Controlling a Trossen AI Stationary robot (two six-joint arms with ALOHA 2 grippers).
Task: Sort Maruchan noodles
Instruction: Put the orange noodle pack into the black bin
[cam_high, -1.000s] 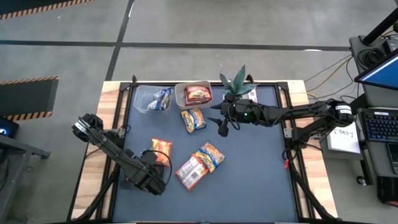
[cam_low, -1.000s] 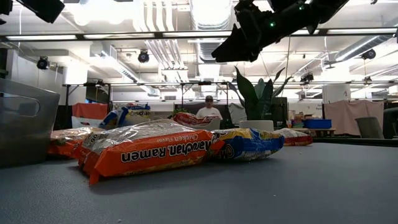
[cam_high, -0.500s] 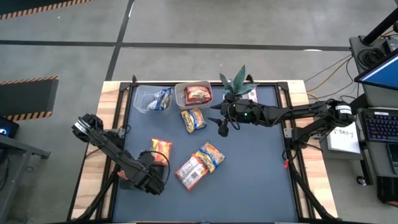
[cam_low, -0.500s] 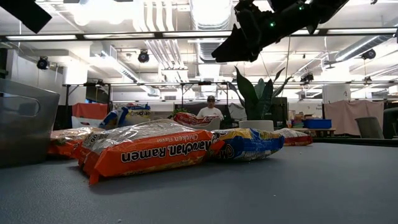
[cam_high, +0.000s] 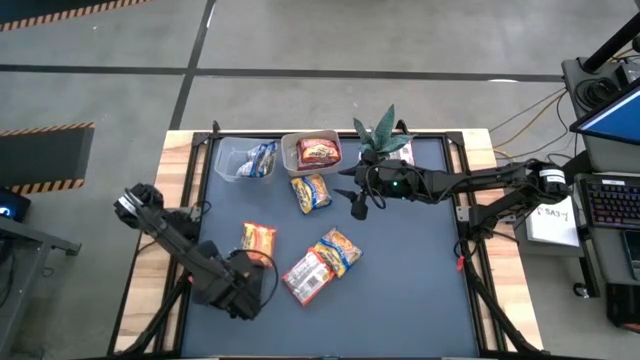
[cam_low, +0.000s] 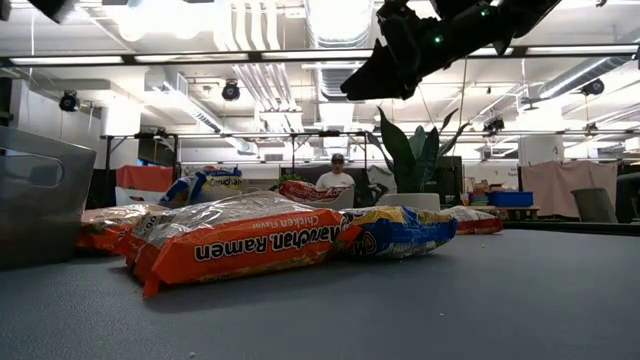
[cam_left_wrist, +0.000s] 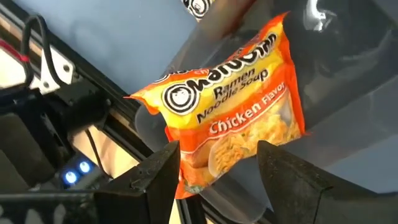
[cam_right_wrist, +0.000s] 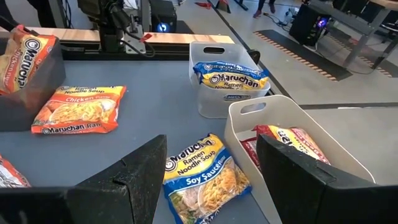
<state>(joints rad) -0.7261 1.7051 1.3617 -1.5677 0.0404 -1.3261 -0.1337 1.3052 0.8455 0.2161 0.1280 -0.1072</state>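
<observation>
on the dark grey cloth pad (cam_high: 400, 290) covering the wooden-edged table (cam_high: 150, 270), the maruchan noodles are scattered as small crinkly plastic packets: an orange-yellow chicken packet (cam_high: 258, 239) lies toward the left, and near it the left gripper (cam_high: 243, 290) sits low by the table's near-left side; the left wrist view shows its two dark fingers (cam_left_wrist: 155, 171) spread apart, with an orange-yellow chicken ramen packet (cam_left_wrist: 233, 109) resting in a clear plastic tub (cam_left_wrist: 348, 74) just beyond them, not clamped. in the middle of the pad a dark red-and-white packet (cam_high: 305, 276) and another orange-yellow packet (cam_high: 338, 250) touch each other. a blue-yellow soy sauce packet (cam_high: 311, 192) lies just in front of two tubs at the far edge: a clear tub (cam_high: 240, 160) holding a blue-yellow packet (cam_high: 263, 157), and beside it a pale tub (cam_high: 310, 152) holding a dark red-and-white packet (cam_high: 318, 151). the right gripper (cam_high: 358, 203) hangs above the pad just right of the soy sauce packet, its fingers (cam_right_wrist: 134, 180) held apart and empty. a small green potted plant (cam_high: 380, 130) stands at the far edge behind that arm. the right half and near side of the pad lie bare, giving open room; the far-left corner is crowded by tubs.
</observation>
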